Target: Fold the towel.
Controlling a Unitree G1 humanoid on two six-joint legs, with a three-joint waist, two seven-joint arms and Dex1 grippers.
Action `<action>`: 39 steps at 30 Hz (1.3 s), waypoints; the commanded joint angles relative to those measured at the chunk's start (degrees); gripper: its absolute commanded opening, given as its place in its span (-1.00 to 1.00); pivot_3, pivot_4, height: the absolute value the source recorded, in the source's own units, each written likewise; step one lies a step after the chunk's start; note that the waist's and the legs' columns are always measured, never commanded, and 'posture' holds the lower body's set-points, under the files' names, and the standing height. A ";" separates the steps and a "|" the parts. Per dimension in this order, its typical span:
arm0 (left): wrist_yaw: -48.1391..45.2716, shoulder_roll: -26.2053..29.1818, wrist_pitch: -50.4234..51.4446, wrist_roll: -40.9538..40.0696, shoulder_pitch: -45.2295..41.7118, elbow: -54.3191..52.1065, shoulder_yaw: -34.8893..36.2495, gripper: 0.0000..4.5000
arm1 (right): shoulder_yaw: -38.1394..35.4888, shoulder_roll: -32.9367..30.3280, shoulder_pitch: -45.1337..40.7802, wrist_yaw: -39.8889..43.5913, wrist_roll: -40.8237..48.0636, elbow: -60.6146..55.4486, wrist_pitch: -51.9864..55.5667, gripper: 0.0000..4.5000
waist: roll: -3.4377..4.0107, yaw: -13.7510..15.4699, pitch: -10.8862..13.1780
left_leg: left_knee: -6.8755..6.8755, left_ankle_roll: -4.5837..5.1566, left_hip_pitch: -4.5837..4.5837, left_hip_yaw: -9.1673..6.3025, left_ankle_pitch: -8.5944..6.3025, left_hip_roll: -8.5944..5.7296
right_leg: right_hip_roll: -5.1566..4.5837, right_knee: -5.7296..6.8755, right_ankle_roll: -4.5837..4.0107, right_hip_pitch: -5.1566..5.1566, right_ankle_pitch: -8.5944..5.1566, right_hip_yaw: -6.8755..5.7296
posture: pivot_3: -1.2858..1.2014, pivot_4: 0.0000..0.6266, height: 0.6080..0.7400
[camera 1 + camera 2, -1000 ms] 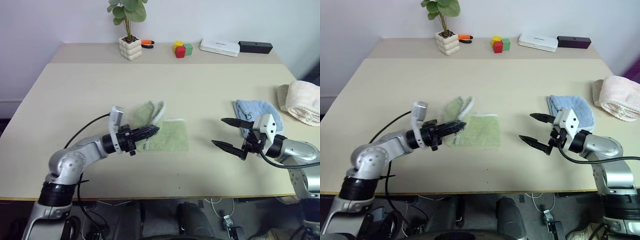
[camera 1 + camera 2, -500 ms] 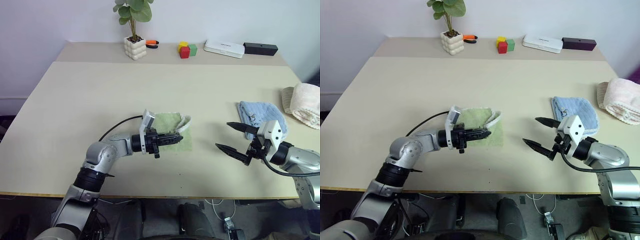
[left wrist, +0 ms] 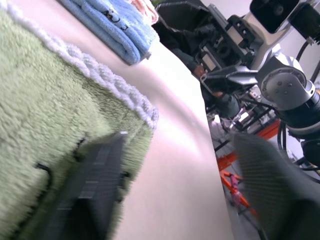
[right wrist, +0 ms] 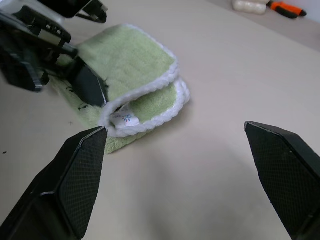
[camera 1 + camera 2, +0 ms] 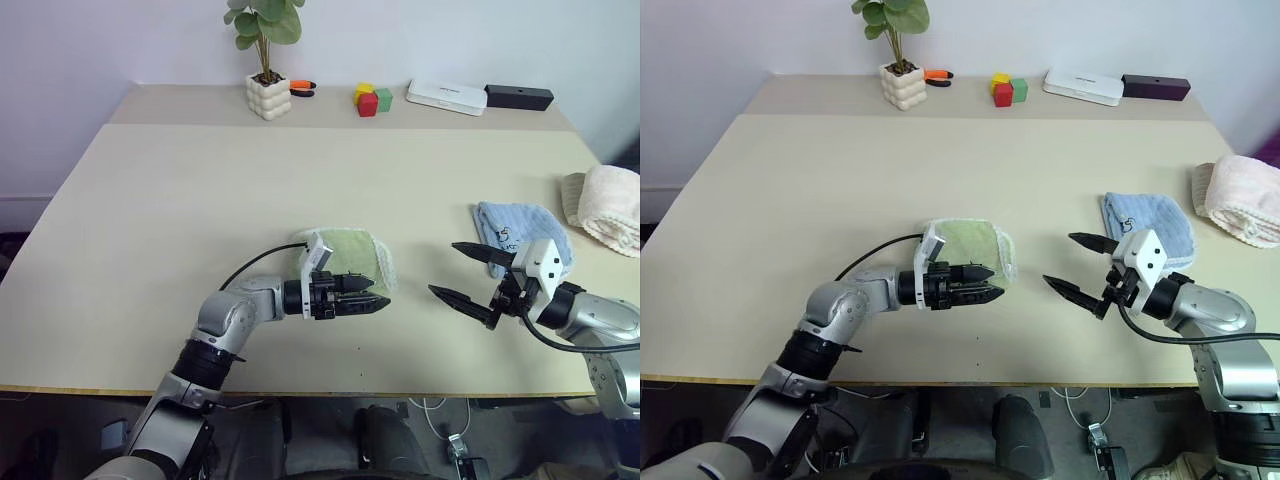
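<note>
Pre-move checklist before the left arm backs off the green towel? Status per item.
1. Towel doubled over, top layer lying on bottom layer: ok.
2. Edges matched: not ok, the bottom layer sticks out past the top one at the near corner in the right wrist view.
3. Left gripper jaws apart: ok, the left wrist view shows a gap between them.
4. Left gripper free of the cloth: cannot tell, one finger sits at the fold's edge.
5. Right gripper jaws open, holding nothing, apart from the towel: ok.
6. Blue towel and cream rolled towel apart from the green one: ok.
</note>
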 commanded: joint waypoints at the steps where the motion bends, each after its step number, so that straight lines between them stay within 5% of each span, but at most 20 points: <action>1: -0.10 0.87 0.27 -1.94 0.69 -5.30 3.16 0.98 | -0.10 0.75 -2.59 -0.22 1.62 -0.72 0.74 1.00 | 0.00 -0.01 0.00 | 0.00 0.00 0.00 0.00 0.00 0.00 | 0.00 0.00 0.00 0.00 0.00 0.00 | 0.03 -0.52 1.00; 9: 5.19 1.99 1.68 -8.31 1.87 -12.37 13.86 0.88 | 0.20 9.11 -10.53 -8.70 10.92 -5.10 9.56 0.89 | 0.02 0.12 0.00 | 0.07 0.00 -0.01 -0.04 0.00 0.05 | 0.02 0.09 0.00 0.01 0.00 -0.02 | 0.03 -0.52 1.00; 11: 9.10 1.27 -1.50 -6.71 2.26 -11.18 17.27 0.59 | 2.17 13.97 -13.18 -14.88 10.53 -7.92 10.54 0.61 | 0.01 0.03 0.00 | 0.11 0.00 -0.02 -0.06 0.00 0.05 | 0.02 0.11 0.01 0.00 0.01 -0.02 | 0.03 -0.52 1.00; 18: 17.55 -1.75 -8.93 -1.12 3.91 -7.61 19.72 -0.99 | 10.65 27.25 -14.23 -33.18 0.57 -11.86 11.62 -0.96 | 0.02 0.21 0.00 | 0.23 -0.01 -0.09 -0.10 0.00 0.05 | 0.04 0.24 0.09 -0.04 0.05 -0.07 | 0.03 -0.52 1.00; 27: 23.56 -8.90 -15.77 5.04 3.52 -4.80 16.43 -1.00 | 19.93 31.29 -9.91 -39.43 -8.96 -9.26 13.82 -0.98 | 0.02 -0.01 -0.01 | 0.44 0.00 -0.15 -0.09 0.00 0.04 | 0.04 0.26 0.08 -0.01 0.06 -0.05 | 0.03 -0.52 1.00; 39: 24.45 -8.12 -14.96 12.61 2.91 5.43 11.61 -1.00 | 21.65 31.16 -8.27 -43.87 -21.81 5.72 4.23 -0.98 | 0.02 0.01 -0.02 | 0.44 0.01 -0.15 -0.09 -0.01 0.04 | 0.06 0.25 0.09 -0.01 0.06 -0.05 | 0.03 -0.52 1.00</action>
